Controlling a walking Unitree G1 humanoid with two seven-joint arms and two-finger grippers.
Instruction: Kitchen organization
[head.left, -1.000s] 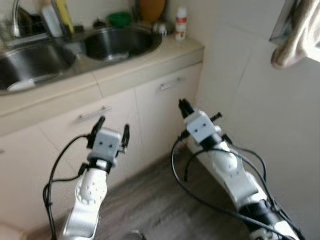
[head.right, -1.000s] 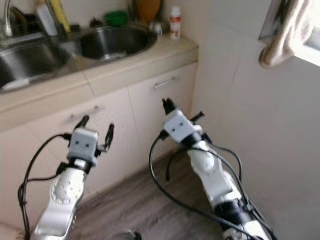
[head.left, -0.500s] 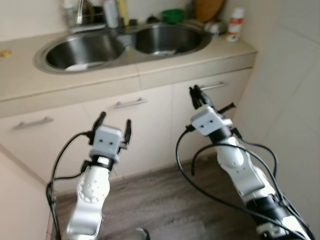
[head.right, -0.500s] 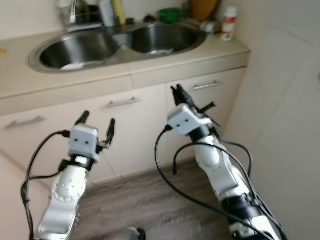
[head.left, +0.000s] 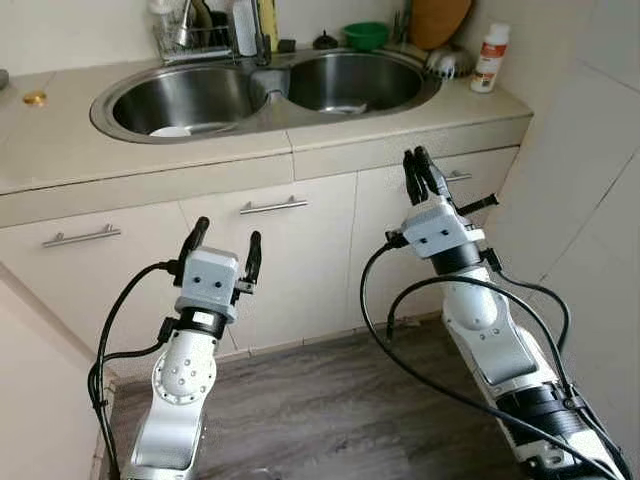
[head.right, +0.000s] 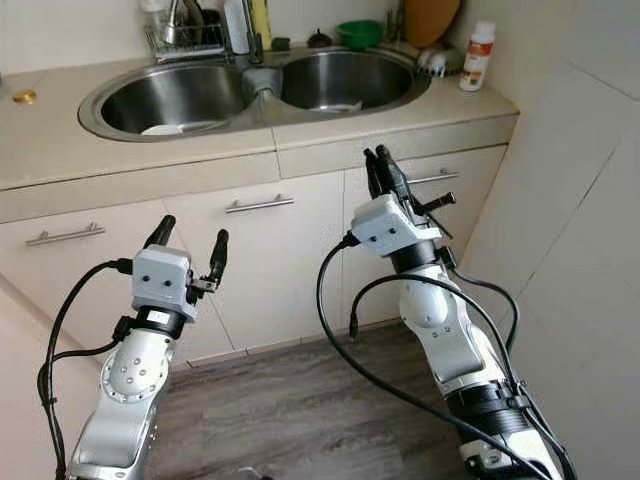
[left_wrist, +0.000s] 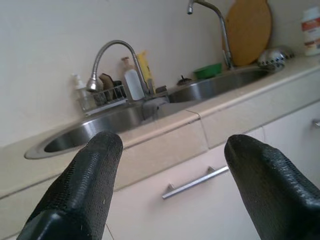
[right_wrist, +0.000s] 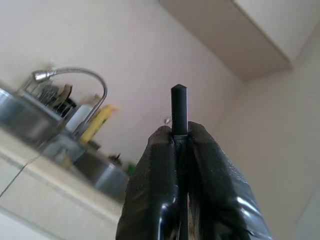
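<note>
Black jaws of the left gripper (head.left: 223, 243) stand wide apart and hold nothing; they point upward in front of the cream cabinet doors (head.left: 270, 250), level with a steel bar handle (head.left: 273, 206). The jaws of the right gripper (head.left: 418, 177) are pressed together, and in the right wrist view a thin black rod (right_wrist: 179, 112) stands up between the fingertips (right_wrist: 159, 155); what it is cannot be told. This gripper is raised higher than the other, its tips just below the edge of the counter (head.left: 400, 115) and near the handle of the rightmost cabinet door.

Both silver arms rise from the bottom of the head views with forearms roughly upright, black cables looping beside each. The left arm is nearly vertical; the right arm leans in from the right, beside a pale tiled wall (head.left: 590, 180).

On the beige counter sits a stainless double sink (head.left: 260, 95). A pale flat item lies in the left basin and another in the right one. Behind the sink are a curved faucet (left_wrist: 112, 57), a wire rack (head.left: 195, 40) with bottles, a green bowl (head.left: 366, 34), a round wooden board (head.left: 440, 20) leaning on the wall, and a white bottle (head.left: 491, 58) with a white cap and red label near the counter's right end. A small gold-coloured round object (head.left: 35, 98) lies on the counter left of the sink. Grey wood-look flooring (head.left: 320, 400) runs below the cabinets.
</note>
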